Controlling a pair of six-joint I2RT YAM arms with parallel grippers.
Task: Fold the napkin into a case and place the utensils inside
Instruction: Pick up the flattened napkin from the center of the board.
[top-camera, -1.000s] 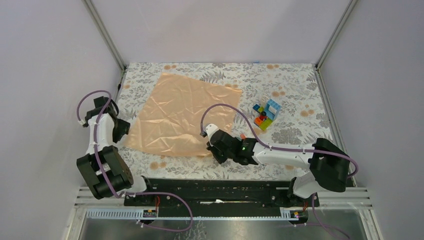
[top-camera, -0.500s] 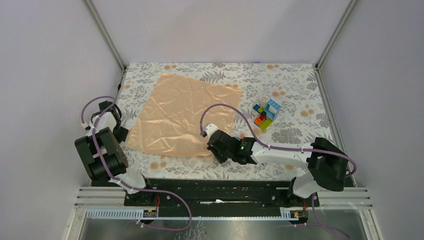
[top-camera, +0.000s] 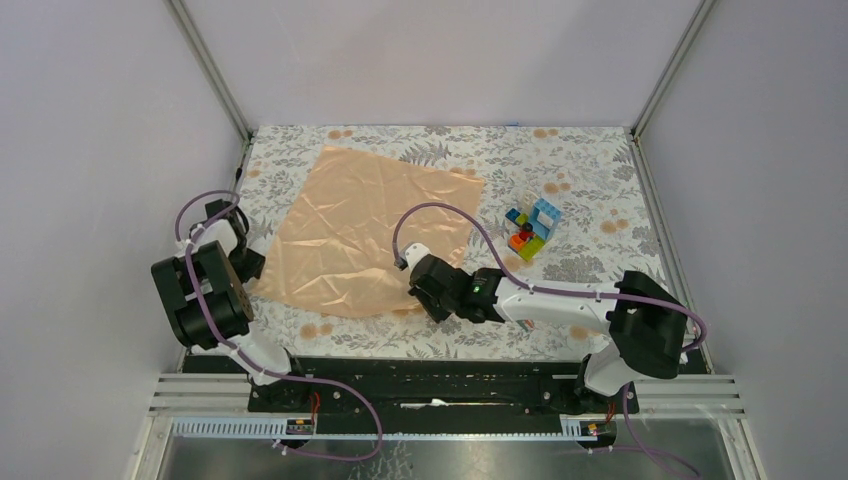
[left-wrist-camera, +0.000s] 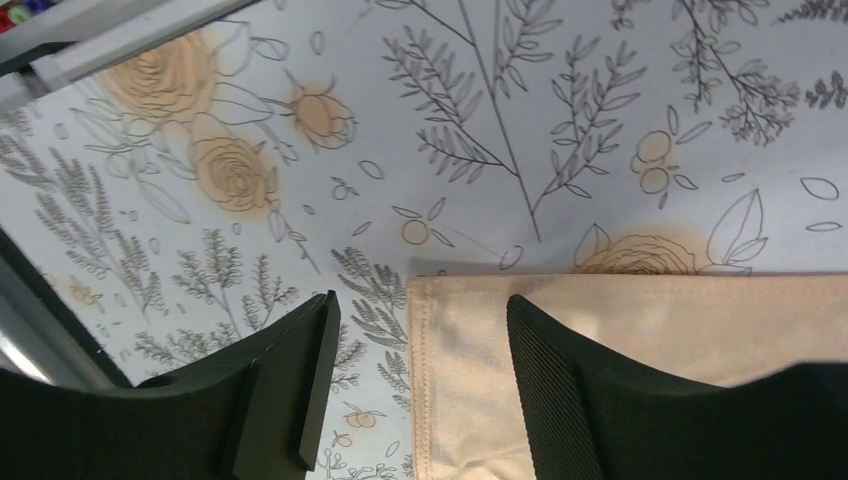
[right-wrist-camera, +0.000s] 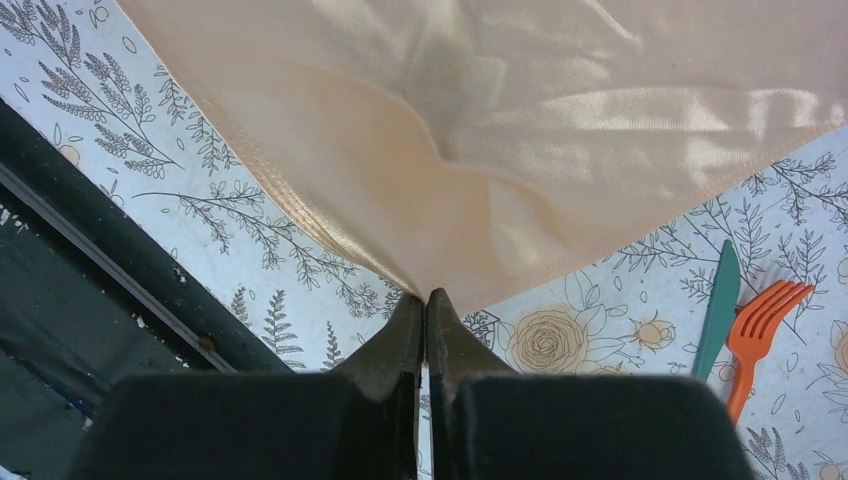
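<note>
napkin (top-camera: 365, 230): glossy peach satin, stitched hem | right gripper (right-wrist-camera: 427, 300): clamped on its near corner | left gripper (left-wrist-camera: 420, 335): spread astride left corner

Pale lilac walls (top-camera: 430, 60) beyond and to either side of the left gripper (left-wrist-camera: 420, 330) and right gripper (right-wrist-camera: 428, 300); aluminium corner posts (top-camera: 212, 75); floral table mat (top-camera: 600, 190) underneath; black base rail (top-camera: 430, 372) along the near edge; soft, even light.

overhead view, close wrist views, napkin (top-camera: 370, 230) shared
</note>
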